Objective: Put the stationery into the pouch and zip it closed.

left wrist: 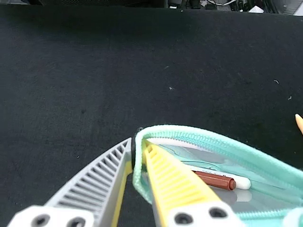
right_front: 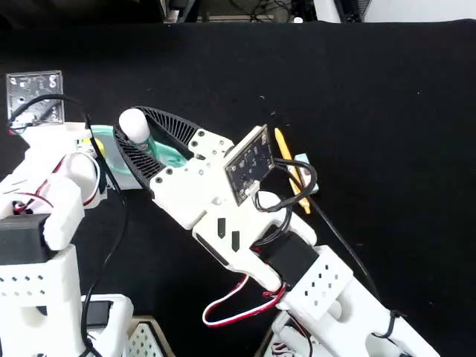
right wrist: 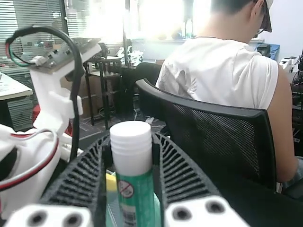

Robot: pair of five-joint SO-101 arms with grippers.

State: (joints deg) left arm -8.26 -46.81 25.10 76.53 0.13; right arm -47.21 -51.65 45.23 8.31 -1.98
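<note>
- The right tool (right wrist: 131,150) is clamped on a glue stick (right wrist: 130,135). Its black ribbed fingers (right wrist: 176,177) press both sides of the tube just below the white cap, which sticks out past the fingertips.
- In the high view the glue stick is over the near end of the teal pouch (left wrist: 222,147), close beside the left arm.
- The left tool (left wrist: 137,145) is closed on the pouch's zipper rim, pinched between a grey finger and a yellow one.
- The pouch lies on the black surface (right_front: 387,97) with its mouth open. A brown-and-white pen (left wrist: 215,180) lies inside.
- A yellow pencil (right_front: 291,169) lies on the surface on the far side of the right arm from the pouch. It touches a small pale blue item (right_front: 303,161) that I cannot identify.
</note>
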